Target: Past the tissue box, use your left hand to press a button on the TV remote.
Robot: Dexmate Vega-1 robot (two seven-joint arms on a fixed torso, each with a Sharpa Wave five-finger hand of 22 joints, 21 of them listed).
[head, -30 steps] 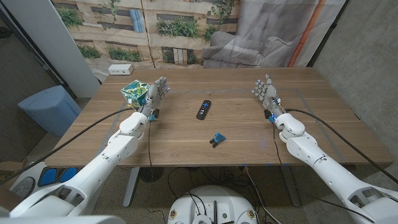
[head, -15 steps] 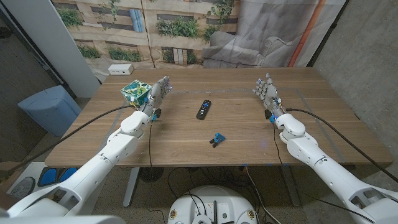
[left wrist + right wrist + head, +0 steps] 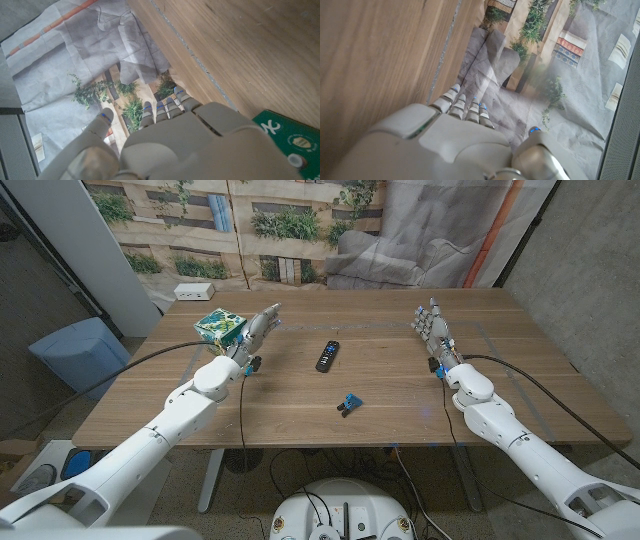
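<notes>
The black TV remote (image 3: 327, 355) lies on the wooden table (image 3: 380, 395) near its middle. A green patterned tissue box (image 3: 219, 327) stands at the left; its corner (image 3: 290, 140) shows in the left wrist view. My left hand (image 3: 255, 331) hovers just right of the box, fingers apart and reaching toward the table's far side, holding nothing. It is still left of the remote. My right hand (image 3: 430, 328) stands at the right, fingers straight and spread, empty. Each wrist view shows the palm side of its own hand: left hand (image 3: 170, 145), right hand (image 3: 455, 140).
A small blue and black clip (image 3: 348, 404) lies in front of the remote. A white power strip (image 3: 193, 291) sits at the table's far left corner. A blue bin (image 3: 78, 352) stands on the floor left of the table.
My left hand has moved right and a little forward, off the tissue box's front toward the remote. The right hand has stayed put.
</notes>
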